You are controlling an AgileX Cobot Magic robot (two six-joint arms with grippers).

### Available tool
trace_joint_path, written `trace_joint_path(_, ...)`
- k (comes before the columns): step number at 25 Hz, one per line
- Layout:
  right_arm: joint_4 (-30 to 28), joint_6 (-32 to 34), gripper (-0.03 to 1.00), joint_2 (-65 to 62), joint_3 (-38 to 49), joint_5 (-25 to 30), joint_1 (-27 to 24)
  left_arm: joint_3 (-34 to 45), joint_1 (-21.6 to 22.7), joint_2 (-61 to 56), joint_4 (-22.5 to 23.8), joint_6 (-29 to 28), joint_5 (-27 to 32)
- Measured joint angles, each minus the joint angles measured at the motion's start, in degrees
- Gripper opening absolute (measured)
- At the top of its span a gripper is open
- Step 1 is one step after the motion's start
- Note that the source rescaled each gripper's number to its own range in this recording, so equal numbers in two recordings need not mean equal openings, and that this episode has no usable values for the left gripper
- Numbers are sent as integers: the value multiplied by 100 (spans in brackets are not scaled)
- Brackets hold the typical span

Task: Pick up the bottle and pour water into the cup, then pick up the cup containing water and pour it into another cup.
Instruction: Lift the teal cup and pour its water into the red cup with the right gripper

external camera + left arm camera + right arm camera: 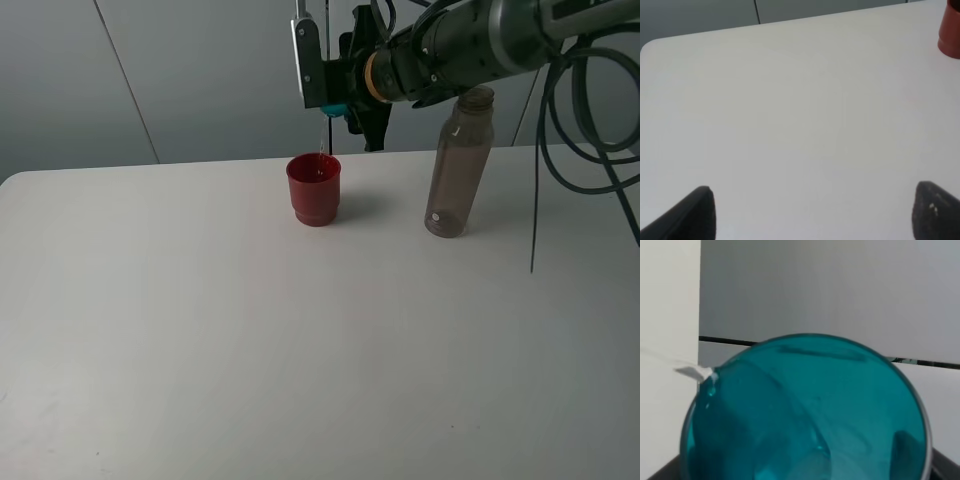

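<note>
My right gripper (335, 100) is shut on the teal cup (334, 109) and holds it tipped on its side above the dark-red cup (314, 188). A thin stream of water falls from the teal cup's rim into the red cup. In the right wrist view the teal cup (805, 412) fills the frame. The grey-brown bottle (459, 165) stands upright on the table, to the right of the red cup. My left gripper (812, 212) is open over bare table, its fingertips (695, 215) at the frame's lower corners; the red cup's edge (950, 32) shows far off.
The white table (250, 330) spreads toward the front and left. Black cables (590, 160) hang at the right behind the bottle. A grey wall stands behind the table.
</note>
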Motion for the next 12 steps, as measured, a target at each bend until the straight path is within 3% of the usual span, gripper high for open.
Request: trace_joint_path(12,0,-977,19,0,0,27,37,0,0,0,0,0,0)
